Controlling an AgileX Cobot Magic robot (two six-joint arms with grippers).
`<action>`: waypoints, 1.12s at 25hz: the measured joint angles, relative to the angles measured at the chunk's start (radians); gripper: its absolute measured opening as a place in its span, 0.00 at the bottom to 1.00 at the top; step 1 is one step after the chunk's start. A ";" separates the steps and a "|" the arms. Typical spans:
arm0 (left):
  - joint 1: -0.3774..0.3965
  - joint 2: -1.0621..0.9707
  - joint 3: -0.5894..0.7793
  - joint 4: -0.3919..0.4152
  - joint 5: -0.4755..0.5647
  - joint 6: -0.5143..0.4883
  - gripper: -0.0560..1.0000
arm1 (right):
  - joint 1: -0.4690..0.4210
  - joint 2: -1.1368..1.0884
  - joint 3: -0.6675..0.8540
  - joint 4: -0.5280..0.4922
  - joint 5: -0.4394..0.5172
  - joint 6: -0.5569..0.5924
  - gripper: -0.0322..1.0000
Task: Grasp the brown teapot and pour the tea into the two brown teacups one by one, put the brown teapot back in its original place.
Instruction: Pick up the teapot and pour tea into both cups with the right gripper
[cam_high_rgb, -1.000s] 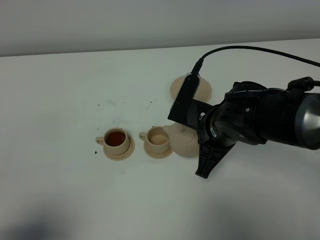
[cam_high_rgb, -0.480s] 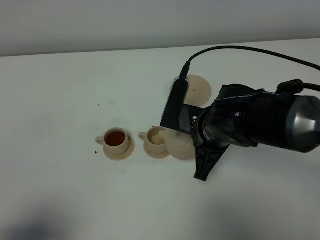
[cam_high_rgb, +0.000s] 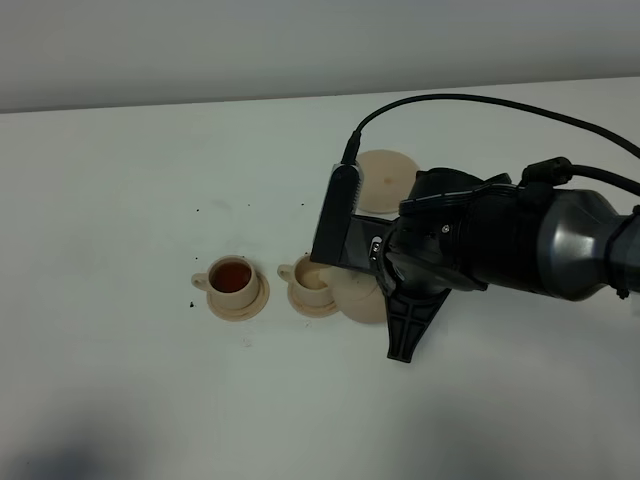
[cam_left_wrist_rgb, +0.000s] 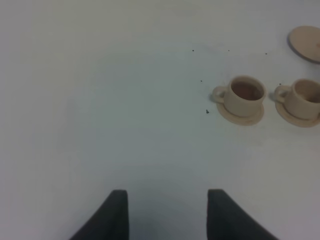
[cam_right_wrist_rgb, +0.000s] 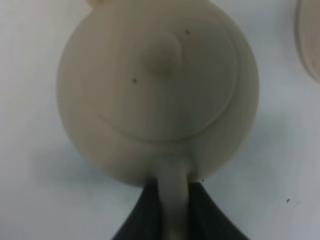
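The right gripper (cam_right_wrist_rgb: 175, 212) is clamped on the loop handle (cam_right_wrist_rgb: 173, 185) of the brown teapot (cam_right_wrist_rgb: 160, 85), with 2 dark fingers pinching the thin loop from either side. That narrow hold looks like the weak point. If tipped hard, the pot could swivel in the jaws, or its knobbed lid (cam_right_wrist_rgb: 162, 55) could slide off.

The pot's far end sits just beside the paler teacup (cam_high_rgb: 314, 277), so a poor line-up would spill tea onto the table (cam_high_rgb: 120, 200). The filled teacup (cam_high_rgb: 232, 277) holds dark tea. The flat saucer (cam_high_rgb: 385, 178) lies bare behind the arm. The left gripper (cam_left_wrist_rgb: 167, 212) hangs open, well apart from both cups.
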 joint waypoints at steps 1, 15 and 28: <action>0.000 0.000 0.000 0.000 0.000 0.000 0.44 | 0.000 0.000 -0.005 -0.001 0.005 -0.001 0.15; 0.000 0.000 0.000 0.000 0.000 0.000 0.44 | 0.000 0.003 -0.032 -0.027 0.046 -0.028 0.15; 0.000 0.000 0.000 0.000 0.000 0.000 0.44 | 0.019 0.034 -0.080 -0.053 0.103 -0.057 0.15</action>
